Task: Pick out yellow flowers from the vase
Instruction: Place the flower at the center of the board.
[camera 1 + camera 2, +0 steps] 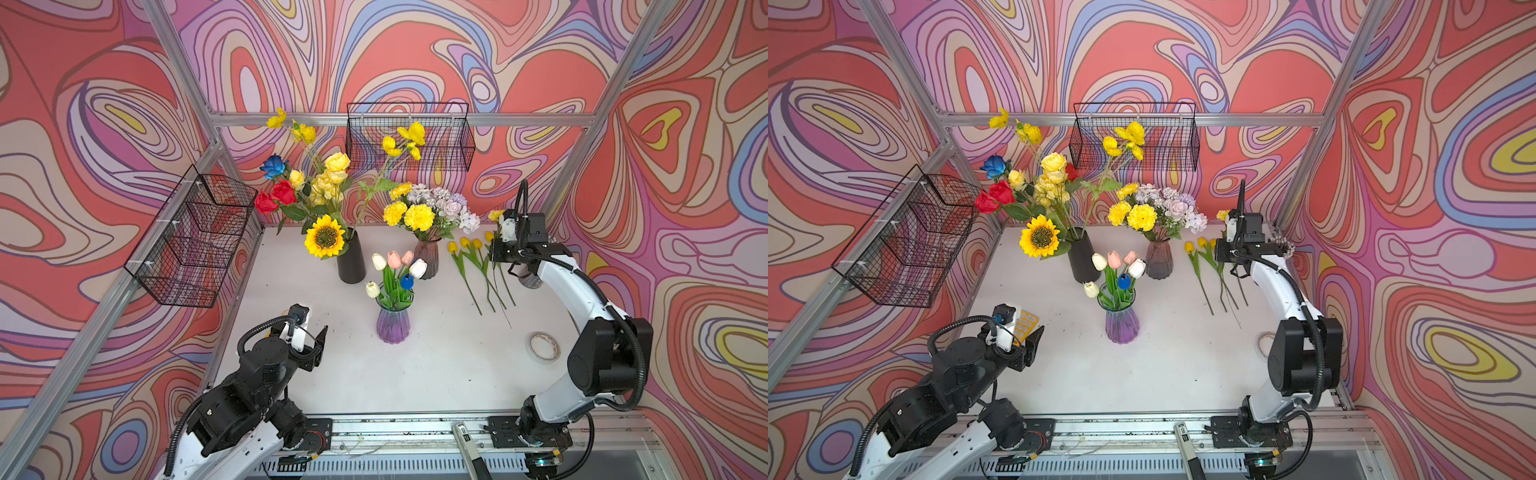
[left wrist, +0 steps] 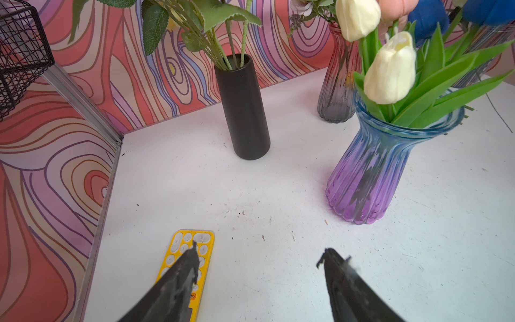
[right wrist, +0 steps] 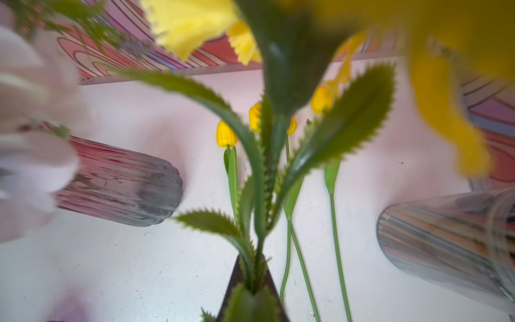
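My right gripper [image 3: 252,281] is shut on the green stem of a yellow marigold [image 1: 496,215], held above the table at the back right. Its serrated leaves and blurred petals fill the right wrist view. Below it, several yellow tulips [image 1: 465,257] lie side by side on the table. A smoky pink vase [image 1: 427,257] holds yellow marigolds [image 1: 419,217] and lilac flowers. A sunflower [image 1: 325,237], yellow roses [image 1: 336,163] and tall yellow blossoms [image 1: 411,135] stand in the black vase [image 1: 351,262]. My left gripper [image 2: 259,252] hangs open and empty over the front left.
A purple vase [image 1: 393,322] with white, pink and blue tulips stands mid-table. A clear ribbed vase [image 3: 446,242] sits by the right arm. A tape roll [image 1: 543,347] lies front right, a yellow calculator [image 2: 192,251] under the left gripper. Wire baskets [image 1: 409,137] [image 1: 195,237] hang on the walls.
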{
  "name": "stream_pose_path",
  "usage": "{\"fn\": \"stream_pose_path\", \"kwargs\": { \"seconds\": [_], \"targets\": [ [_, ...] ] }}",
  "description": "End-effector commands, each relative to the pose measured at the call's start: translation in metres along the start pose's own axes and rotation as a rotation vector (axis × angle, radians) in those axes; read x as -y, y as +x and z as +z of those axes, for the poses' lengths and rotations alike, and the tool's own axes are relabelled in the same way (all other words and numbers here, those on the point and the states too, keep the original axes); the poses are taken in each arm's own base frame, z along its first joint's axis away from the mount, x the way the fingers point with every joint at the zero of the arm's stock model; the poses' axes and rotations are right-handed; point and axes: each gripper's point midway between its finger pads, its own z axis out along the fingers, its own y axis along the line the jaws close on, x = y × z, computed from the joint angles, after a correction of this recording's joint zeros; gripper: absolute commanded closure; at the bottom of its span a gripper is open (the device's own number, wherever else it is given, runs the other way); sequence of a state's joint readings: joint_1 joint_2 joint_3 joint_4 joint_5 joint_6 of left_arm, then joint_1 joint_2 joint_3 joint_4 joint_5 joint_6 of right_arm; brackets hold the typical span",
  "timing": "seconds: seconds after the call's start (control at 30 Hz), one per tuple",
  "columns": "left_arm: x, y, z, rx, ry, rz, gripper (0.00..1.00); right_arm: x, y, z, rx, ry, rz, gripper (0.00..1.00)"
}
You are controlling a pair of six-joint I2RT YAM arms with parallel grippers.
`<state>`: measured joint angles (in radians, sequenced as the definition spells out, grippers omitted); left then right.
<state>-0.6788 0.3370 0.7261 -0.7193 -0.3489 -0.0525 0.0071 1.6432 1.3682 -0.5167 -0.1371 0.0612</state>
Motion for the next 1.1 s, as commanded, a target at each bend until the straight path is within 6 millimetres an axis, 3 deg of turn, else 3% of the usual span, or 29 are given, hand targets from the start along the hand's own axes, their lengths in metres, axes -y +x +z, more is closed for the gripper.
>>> {"fn": "stream_pose_path", "kwargs": {
  "seconds": [0.0, 0.17, 0.57, 1.07],
  "targets": [
    [0.000, 0.004, 0.003, 0.009, -0.007, 0.002, 0.26, 0.001, -0.002, 0.014, 0.004, -0.022, 0.000, 1.00],
    [-0.001, 0.006, 0.003, 0.021, -0.008, 0.000, 0.26, 0.007, 0.000, 0.033, -0.025, -0.015, -0.005, 1.00],
    [0.008, 0.011, 0.012, -0.013, 0.023, 0.022, 0.26, 0.014, 0.035, 0.098, -0.162, -0.048, 0.014, 1.00],
    [0.011, 0.012, 0.013, -0.020, 0.037, 0.024, 0.25, 0.023, 0.053, 0.134, -0.241, -0.041, 0.012, 1.00]
  ]
}}
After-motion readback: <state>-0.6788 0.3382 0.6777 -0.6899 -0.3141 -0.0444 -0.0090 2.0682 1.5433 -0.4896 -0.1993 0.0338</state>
